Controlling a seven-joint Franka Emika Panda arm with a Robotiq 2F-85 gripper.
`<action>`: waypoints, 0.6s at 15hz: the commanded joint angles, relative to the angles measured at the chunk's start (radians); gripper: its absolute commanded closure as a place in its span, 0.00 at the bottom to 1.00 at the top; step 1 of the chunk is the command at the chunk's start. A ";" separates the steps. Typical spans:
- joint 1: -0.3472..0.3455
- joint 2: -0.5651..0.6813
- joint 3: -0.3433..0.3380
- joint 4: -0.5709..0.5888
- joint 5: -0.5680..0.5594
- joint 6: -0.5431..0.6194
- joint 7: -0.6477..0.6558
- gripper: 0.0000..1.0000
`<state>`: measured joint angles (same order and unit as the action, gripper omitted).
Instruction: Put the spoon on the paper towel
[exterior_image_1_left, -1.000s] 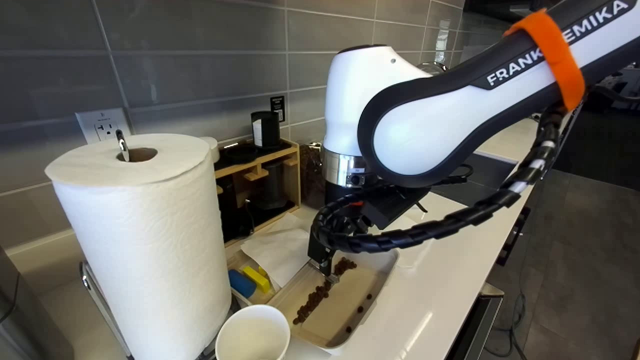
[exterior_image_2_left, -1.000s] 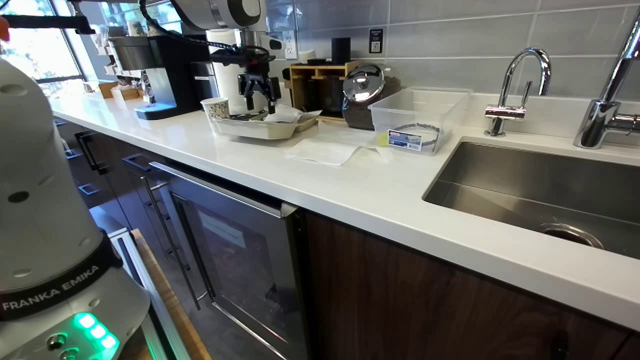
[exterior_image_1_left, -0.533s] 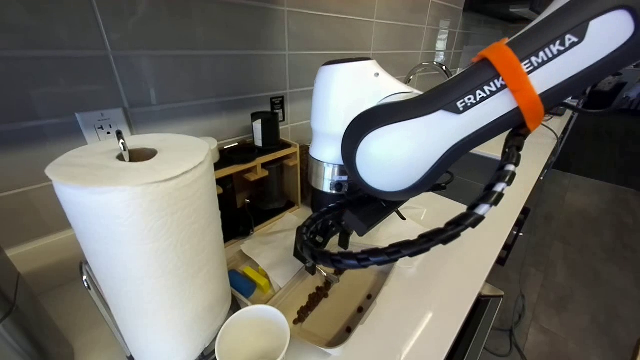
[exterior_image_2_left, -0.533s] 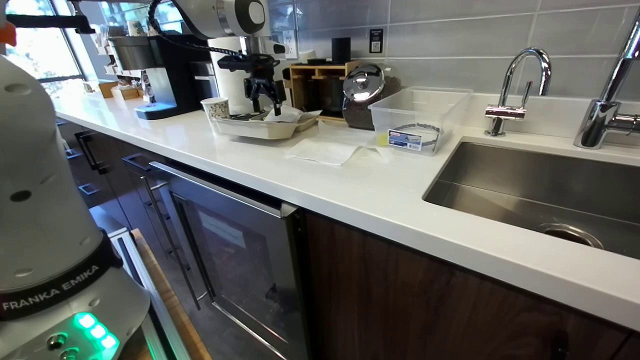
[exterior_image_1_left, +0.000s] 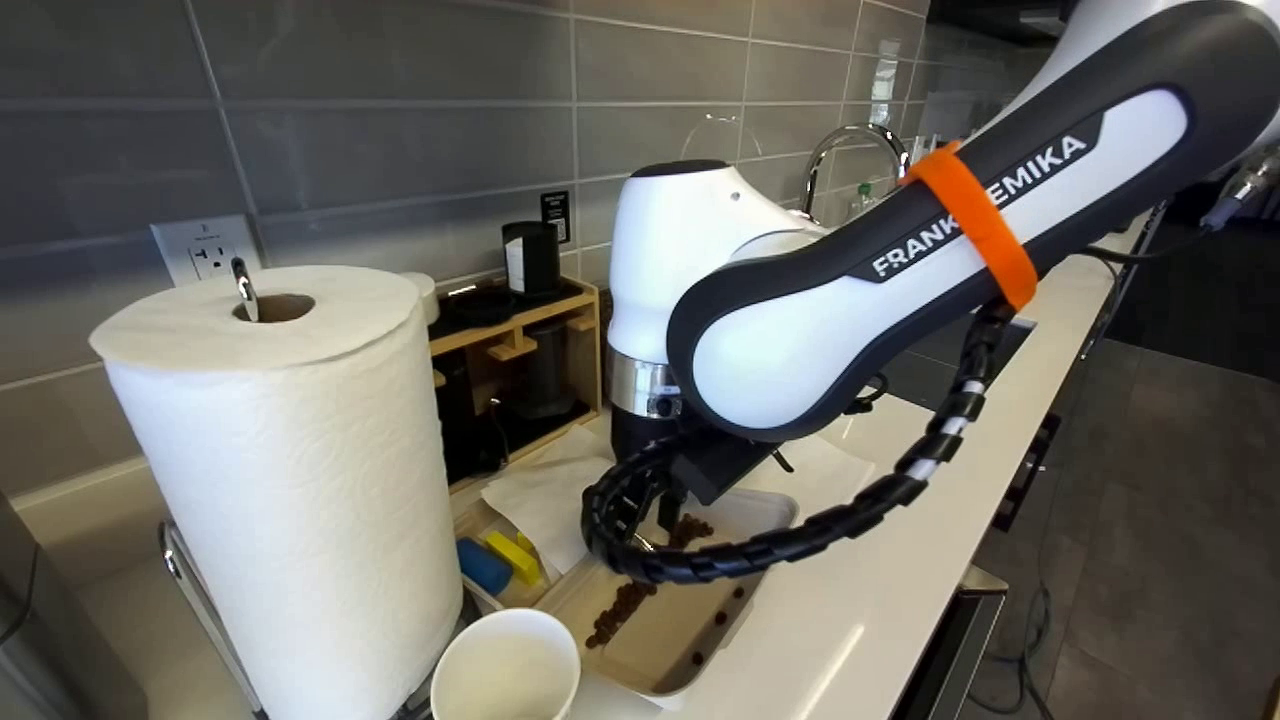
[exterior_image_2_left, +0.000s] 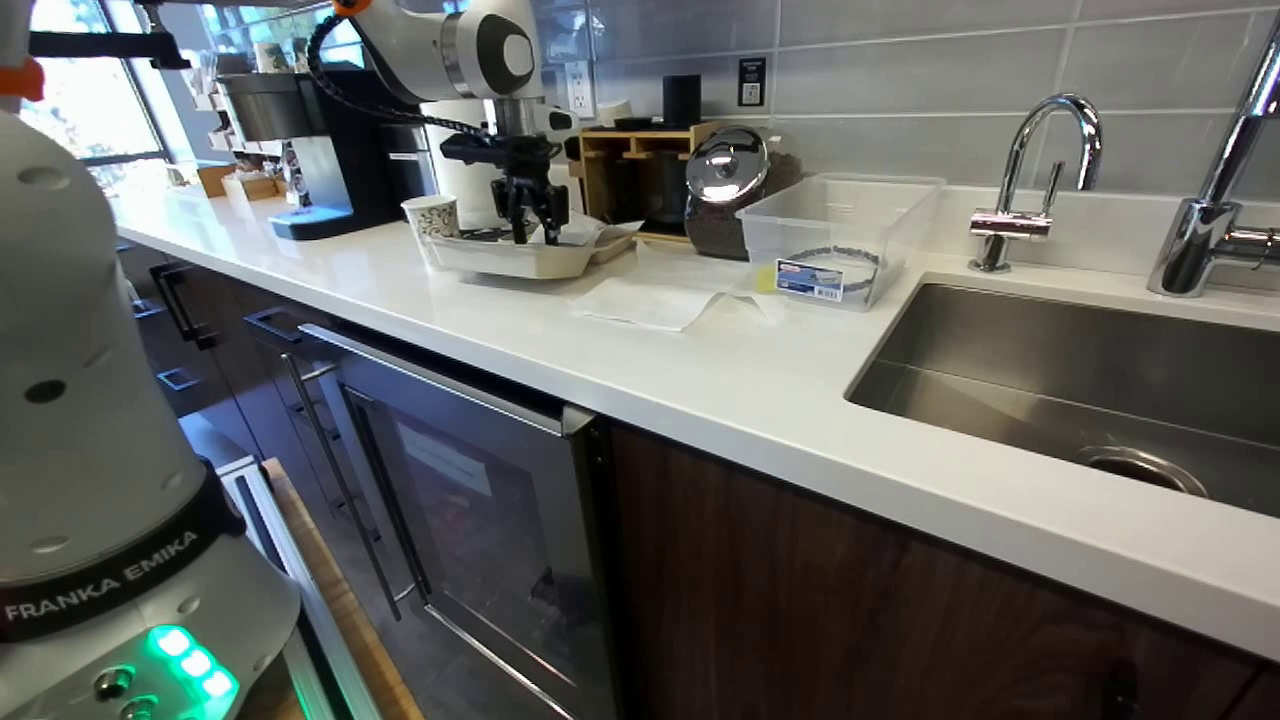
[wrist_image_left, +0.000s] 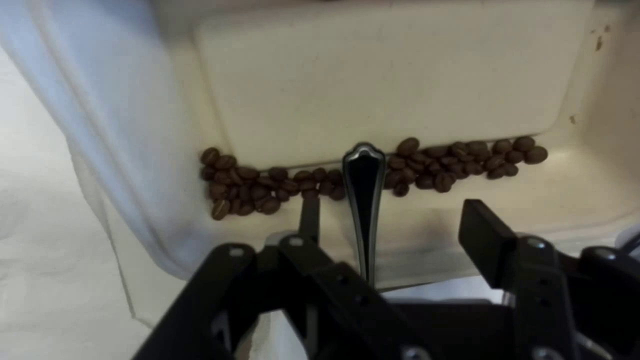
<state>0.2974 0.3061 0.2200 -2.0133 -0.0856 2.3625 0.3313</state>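
Exterior view: gripper (exterior_image_2_left: 536, 238) sinking.
Wrist view: empty jaws are standing parted either side of the spoon (wrist_image_left: 366, 210), so a grasp is probably nearing.

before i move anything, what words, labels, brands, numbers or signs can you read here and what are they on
"FRANK" then "EMIKA": on the robot arm, the gap covered by an orange strap.
"FRANKA EMIKA": on the dark band around the robot's base.
Too small to read: the label on the clear bin.
Too small to read: the black wall sign.
No legible numbers.
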 joint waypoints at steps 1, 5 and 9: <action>0.026 0.026 -0.028 0.013 -0.037 0.019 0.017 0.47; 0.036 0.030 -0.041 0.014 -0.063 0.016 0.022 0.58; 0.042 0.033 -0.046 0.016 -0.079 0.020 0.020 0.77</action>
<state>0.3187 0.3196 0.1899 -2.0132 -0.1324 2.3669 0.3320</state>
